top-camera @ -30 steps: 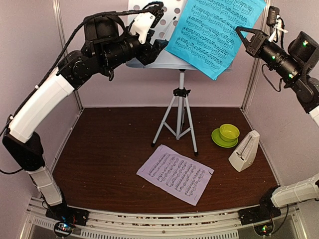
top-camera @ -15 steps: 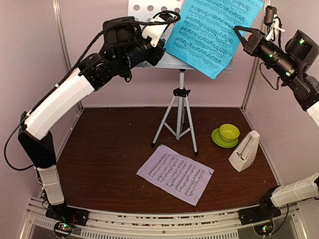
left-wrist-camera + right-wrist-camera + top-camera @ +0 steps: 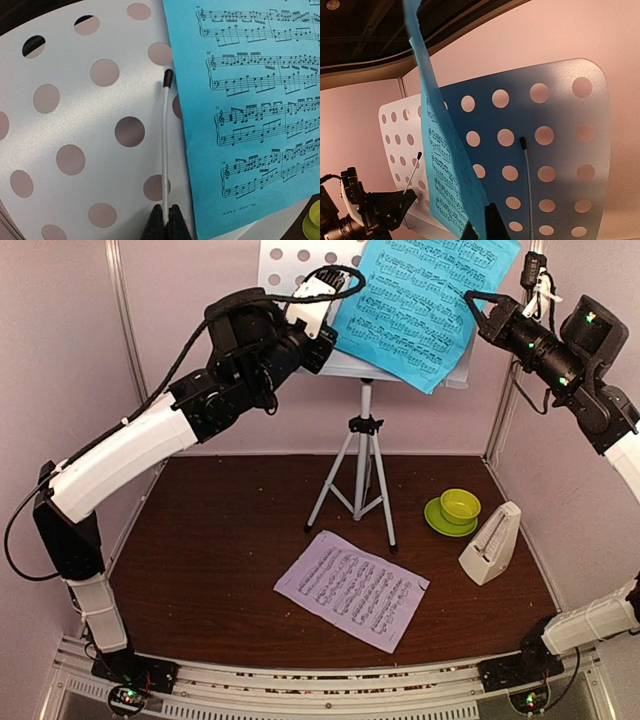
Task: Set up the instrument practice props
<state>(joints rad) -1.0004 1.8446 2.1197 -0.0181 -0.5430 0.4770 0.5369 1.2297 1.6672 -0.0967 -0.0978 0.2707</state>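
Note:
The pale perforated music-stand desk (image 3: 290, 260) stands on grey tripod legs (image 3: 360, 480) at the back. My left gripper (image 3: 342, 282) is shut on the desk's thin white page-holder wire (image 3: 165, 145), whose black tip points up the desk face (image 3: 75, 125). Just right of that wire hangs the cyan music sheet (image 3: 250, 125). My right gripper (image 3: 473, 303) is shut on the right edge of the cyan sheet (image 3: 420, 300), holding it tilted in front of the desk (image 3: 545, 135). The lilac music sheet (image 3: 352, 588) lies flat on the table. The cream metronome (image 3: 492, 543) stands upright at the right.
A lime-green cup (image 3: 460, 505) on its saucer (image 3: 436, 520) sits between the tripod and the metronome. A second holder wire (image 3: 526, 185) lies against the desk's right half. Pink walls with metal posts (image 3: 128, 330) enclose the brown table (image 3: 210, 540).
My left arm has shifted slightly at the desk, and its jaws have closed on the holder wire. The right gripper has shifted slightly left with the cyan sheet.

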